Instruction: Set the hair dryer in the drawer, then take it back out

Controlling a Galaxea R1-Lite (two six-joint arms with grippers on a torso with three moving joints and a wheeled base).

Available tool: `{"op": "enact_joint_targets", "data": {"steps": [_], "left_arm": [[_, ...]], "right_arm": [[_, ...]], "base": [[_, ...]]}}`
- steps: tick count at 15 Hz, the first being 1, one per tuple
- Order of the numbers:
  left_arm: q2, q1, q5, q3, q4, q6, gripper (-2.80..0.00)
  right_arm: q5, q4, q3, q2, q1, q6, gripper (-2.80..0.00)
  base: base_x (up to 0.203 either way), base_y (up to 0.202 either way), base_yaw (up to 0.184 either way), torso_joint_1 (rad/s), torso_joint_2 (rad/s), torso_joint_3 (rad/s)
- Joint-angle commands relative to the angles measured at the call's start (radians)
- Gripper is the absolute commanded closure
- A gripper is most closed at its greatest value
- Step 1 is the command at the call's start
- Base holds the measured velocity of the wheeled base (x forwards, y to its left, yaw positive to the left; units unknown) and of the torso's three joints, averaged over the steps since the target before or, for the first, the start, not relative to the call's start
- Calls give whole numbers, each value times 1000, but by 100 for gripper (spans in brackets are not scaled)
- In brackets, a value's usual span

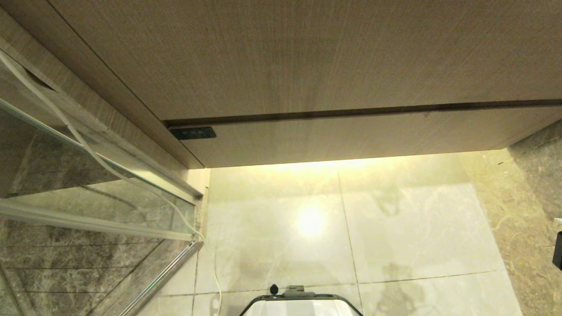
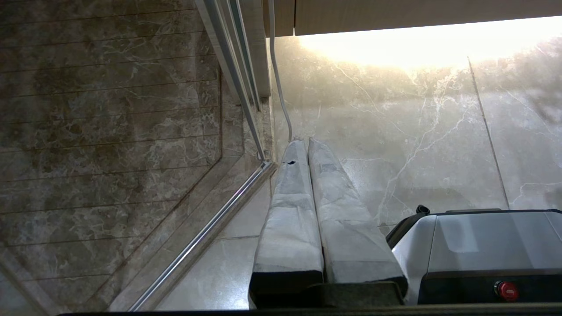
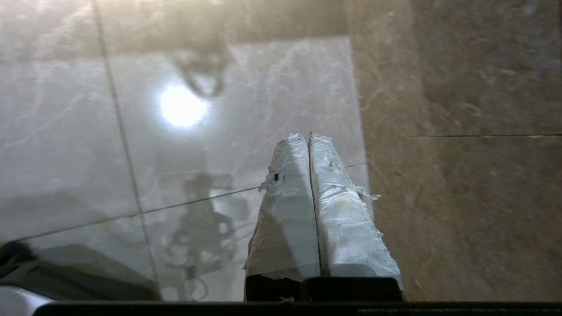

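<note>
The hair dryer is out of view. The drawer [image 1: 333, 61] is a wide, handleless, beige wood-grain front in the head view, and it is pushed in flush. A dark seam runs below it. My right gripper [image 3: 308, 137] hangs over the pale marble floor, well away from the vanity. Its taped fingers are pressed together with nothing between them. My left gripper [image 2: 306, 141] is parked low beside my base, pointing at the floor, also shut and empty. Neither gripper's fingers show in the head view.
A glass shower screen with a metal frame [image 1: 101, 184] stands on the left, and a white cable [image 1: 88, 149] trails down it to the floor. A small black panel [image 1: 193, 133] sits under the vanity's left end. My base [image 1: 300, 303] is at the bottom. Darker marble [image 1: 527, 210] lies on the right.
</note>
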Motion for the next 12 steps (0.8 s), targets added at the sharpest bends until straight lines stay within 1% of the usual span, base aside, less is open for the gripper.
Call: {"op": "enact_joint_targets", "data": {"steps": [1, 2, 4, 5, 7, 10, 12], "left_arm": [[0, 0, 0, 2, 0, 0, 0], [0, 0, 0, 2, 0, 0, 0], [0, 0, 0, 0, 0, 0, 0], [0, 0, 0, 2, 0, 0, 0], [0, 0, 0, 2, 0, 0, 0], [0, 0, 0, 2, 0, 0, 0], [0, 0, 0, 2, 0, 0, 0]], "right_arm": [[34, 5, 9, -54, 12, 10, 0], [64, 8, 12, -79, 12, 29, 0], [140, 32, 22, -138, 13, 98, 0], [169, 49, 30, -188, 13, 115, 0], [218, 85, 70, -303, 23, 126, 0], [278, 141, 158, -537, 80, 128, 0], [299, 174, 230, -690, 109, 134, 0]], "base": [[0, 0, 0, 0, 0, 0], [0, 0, 0, 0, 0, 0], [0, 0, 0, 0, 0, 0], [0, 0, 0, 0, 0, 0], [0, 0, 0, 0, 0, 0], [0, 0, 0, 0, 0, 0], [0, 0, 0, 0, 0, 0]]}}
